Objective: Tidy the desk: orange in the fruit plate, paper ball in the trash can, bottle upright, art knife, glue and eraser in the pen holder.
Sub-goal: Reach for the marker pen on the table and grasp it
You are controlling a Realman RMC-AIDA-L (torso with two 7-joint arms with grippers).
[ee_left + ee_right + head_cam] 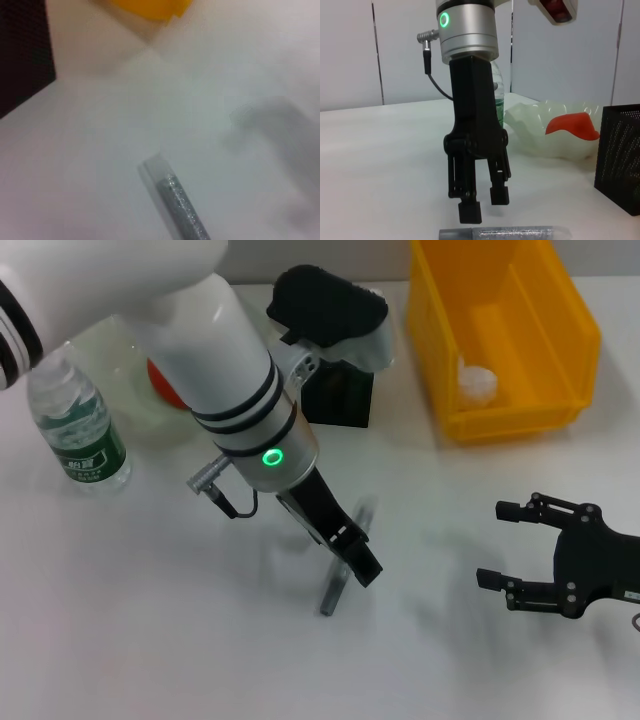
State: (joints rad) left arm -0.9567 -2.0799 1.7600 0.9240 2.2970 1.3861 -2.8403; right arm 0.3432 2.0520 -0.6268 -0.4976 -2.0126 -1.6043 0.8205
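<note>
A grey glittery stick (333, 588) with a clear end lies on the white table; I cannot tell whether it is the art knife or the glue. It also shows in the left wrist view (176, 199) and the right wrist view (505, 233). My left gripper (363, 568) hangs just above it, fingers (470, 212) wide apart, holding nothing. The orange (571, 125) sits in the translucent fruit plate (535, 127). At the left the bottle (78, 428) stands upright. The paper ball (477, 381) lies in the yellow bin (560, 335). The black mesh pen holder (340, 396) stands behind the left arm. No eraser is in view.
My right gripper (508, 545) rests open low over the table at the right, away from everything. A dark bulky part of the left arm hangs over the pen holder's top. The left arm hides part of the fruit plate in the head view.
</note>
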